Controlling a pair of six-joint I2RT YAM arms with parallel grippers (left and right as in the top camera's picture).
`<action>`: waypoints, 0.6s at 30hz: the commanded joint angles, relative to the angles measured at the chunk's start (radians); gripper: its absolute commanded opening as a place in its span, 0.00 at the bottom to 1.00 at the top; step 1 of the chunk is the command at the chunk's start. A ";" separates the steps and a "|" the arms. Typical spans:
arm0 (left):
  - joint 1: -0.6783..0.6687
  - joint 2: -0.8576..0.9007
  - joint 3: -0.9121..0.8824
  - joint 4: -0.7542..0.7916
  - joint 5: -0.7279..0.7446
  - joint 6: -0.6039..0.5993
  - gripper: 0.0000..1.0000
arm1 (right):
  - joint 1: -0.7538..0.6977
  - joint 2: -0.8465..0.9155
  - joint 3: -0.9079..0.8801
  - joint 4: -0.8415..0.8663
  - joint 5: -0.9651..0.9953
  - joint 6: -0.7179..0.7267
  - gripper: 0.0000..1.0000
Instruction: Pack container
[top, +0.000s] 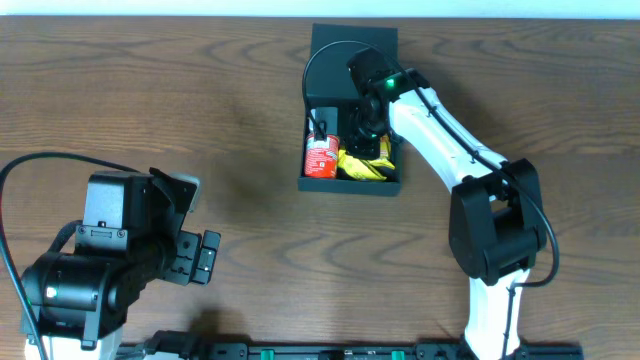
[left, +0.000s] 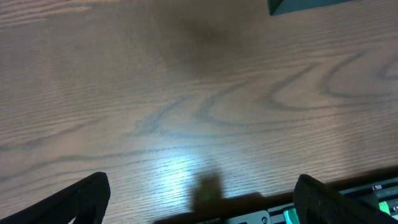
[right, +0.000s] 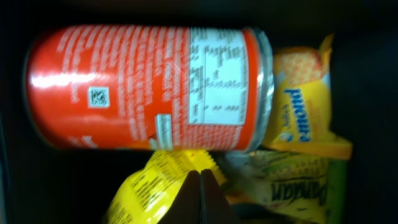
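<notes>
Right wrist: my right end effector (right: 201, 194) clenched empty beside packet (right: 152, 190) in container (top: 345, 186); retracting could snag it, roll can (right: 143, 87).

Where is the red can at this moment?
In the overhead view, the red can sits inside the dark teal container at the table's far centre, against its left wall, with yellow snack packets just to its right.

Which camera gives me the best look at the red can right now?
Right wrist: the can fills most of the frame, lying sideways beside the packets, label print visible. Overhead shows it only small, inside the container, next to the right arm. Left wrist shows none of it, just table.
</notes>
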 joint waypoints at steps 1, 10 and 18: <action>0.003 -0.002 -0.003 0.000 0.003 -0.012 0.95 | -0.005 0.008 0.011 0.053 -0.027 0.077 0.01; 0.003 -0.002 -0.003 -0.013 0.003 -0.012 0.96 | -0.008 0.013 0.006 0.099 0.085 0.218 0.01; 0.003 -0.002 -0.003 -0.010 0.003 -0.011 0.95 | -0.006 0.041 -0.006 0.084 0.123 0.251 0.01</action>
